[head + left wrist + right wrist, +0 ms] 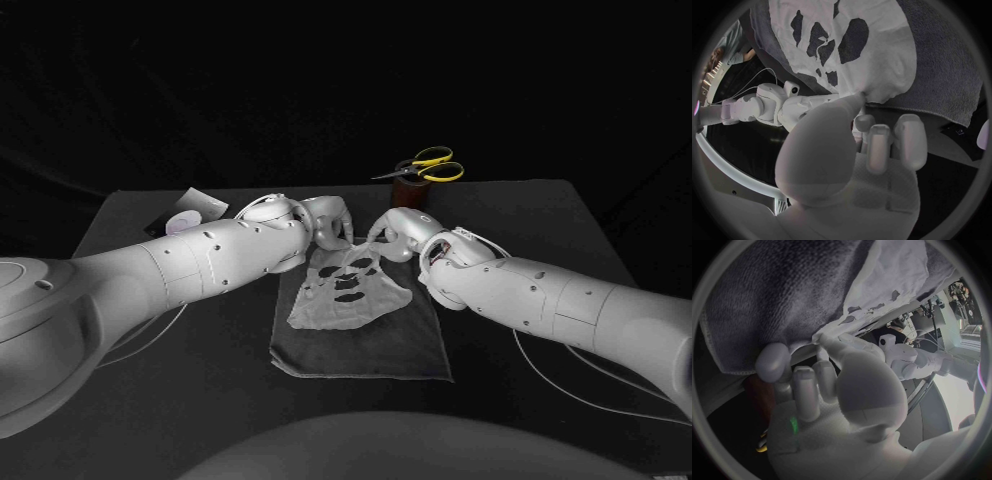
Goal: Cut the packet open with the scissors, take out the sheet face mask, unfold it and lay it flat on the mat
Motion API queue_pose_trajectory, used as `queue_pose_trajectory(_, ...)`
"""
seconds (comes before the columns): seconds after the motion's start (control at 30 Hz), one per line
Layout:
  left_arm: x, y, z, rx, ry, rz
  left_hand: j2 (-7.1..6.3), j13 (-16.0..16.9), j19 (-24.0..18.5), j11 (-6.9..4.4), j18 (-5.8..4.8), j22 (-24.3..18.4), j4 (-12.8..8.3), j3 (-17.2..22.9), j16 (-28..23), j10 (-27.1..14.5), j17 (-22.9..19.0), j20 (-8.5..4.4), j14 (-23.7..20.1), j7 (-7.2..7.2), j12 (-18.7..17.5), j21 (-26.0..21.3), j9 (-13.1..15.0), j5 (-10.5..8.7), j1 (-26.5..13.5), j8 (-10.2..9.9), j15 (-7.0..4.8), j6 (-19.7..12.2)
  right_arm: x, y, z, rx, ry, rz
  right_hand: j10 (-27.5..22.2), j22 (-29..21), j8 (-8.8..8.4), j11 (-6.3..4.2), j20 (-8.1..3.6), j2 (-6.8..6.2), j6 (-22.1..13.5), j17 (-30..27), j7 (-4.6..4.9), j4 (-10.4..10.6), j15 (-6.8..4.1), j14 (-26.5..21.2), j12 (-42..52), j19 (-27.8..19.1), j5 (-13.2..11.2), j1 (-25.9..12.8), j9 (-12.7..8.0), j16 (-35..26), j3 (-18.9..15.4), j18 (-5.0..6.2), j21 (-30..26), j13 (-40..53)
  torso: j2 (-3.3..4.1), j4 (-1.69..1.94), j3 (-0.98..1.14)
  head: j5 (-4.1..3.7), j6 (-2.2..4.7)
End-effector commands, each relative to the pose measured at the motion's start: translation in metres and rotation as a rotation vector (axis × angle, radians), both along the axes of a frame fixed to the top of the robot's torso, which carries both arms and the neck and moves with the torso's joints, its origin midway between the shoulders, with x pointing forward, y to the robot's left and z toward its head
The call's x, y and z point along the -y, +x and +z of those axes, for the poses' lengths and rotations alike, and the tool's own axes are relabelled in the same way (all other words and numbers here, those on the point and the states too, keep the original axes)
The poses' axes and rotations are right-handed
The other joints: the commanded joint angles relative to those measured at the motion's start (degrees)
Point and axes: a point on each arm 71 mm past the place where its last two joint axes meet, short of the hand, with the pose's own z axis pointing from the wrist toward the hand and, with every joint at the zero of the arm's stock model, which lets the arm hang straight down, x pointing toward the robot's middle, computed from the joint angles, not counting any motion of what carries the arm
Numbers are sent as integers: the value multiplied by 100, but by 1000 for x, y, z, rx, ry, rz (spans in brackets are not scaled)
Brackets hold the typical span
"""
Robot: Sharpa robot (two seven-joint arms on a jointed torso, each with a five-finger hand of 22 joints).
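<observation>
Head view: sheet mask spread open on mat, mid counter. Left robot hand and right robot hand at its far edge, one at each corner. Scissors lie across top of holder behind.
Left wrist view: left robot hand pinches a sheet mask corner.
Right wrist view: right robot hand pinches the sheet mask edge over the mat.

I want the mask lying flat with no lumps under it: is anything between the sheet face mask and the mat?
Nothing visible does. The sheet face mask lies spread on the mat, its far edge held by the left hand and right hand; the scissors lie beyond the mat.
</observation>
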Motion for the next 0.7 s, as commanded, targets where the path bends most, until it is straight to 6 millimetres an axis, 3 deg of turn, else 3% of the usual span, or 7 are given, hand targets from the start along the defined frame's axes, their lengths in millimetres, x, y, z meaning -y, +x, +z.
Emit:
queue_pose_trajectory(0.03,3,0,2,22,-9,-6,73,112,30,-3,-68,487,-44,9,24,106,1286,-24,506,-5,56,32,30,-20,-6,52,-61,77,-1,0,4,37,21,7,27,686,81,-50,-44,26,-2,1190,-35,-56,-58,527,31,15,-18,67,64,31,9,61,50,459,0,-1,4,-2,0)
queue_pose_trajectory(0.37,5,1,7,88,-53,-15,229,868,108,-41,-99,589,-131,214,60,635,1422,-71,569,-6,298,128,126,-18,-37,187,-102,192,0,-2,6,64,36,12,136,719,293,-66,-78,48,-32,1264,-47,-145,-74,549,221,73,-18,77,230,62,80,36,179,623,-2,1,5,18,0)
queue_pose_trajectory(0.7,-3,0,11,126,-76,-8,253,1111,129,-47,-107,615,-207,486,73,793,1474,-85,592,-25,361,156,269,-15,-157,311,-111,129,8,-4,7,62,36,6,159,720,351,-71,-85,46,-37,1270,-54,-165,-79,551,264,76,-18,58,271,64,117,35,181,662,-1,-4,1,16,0)
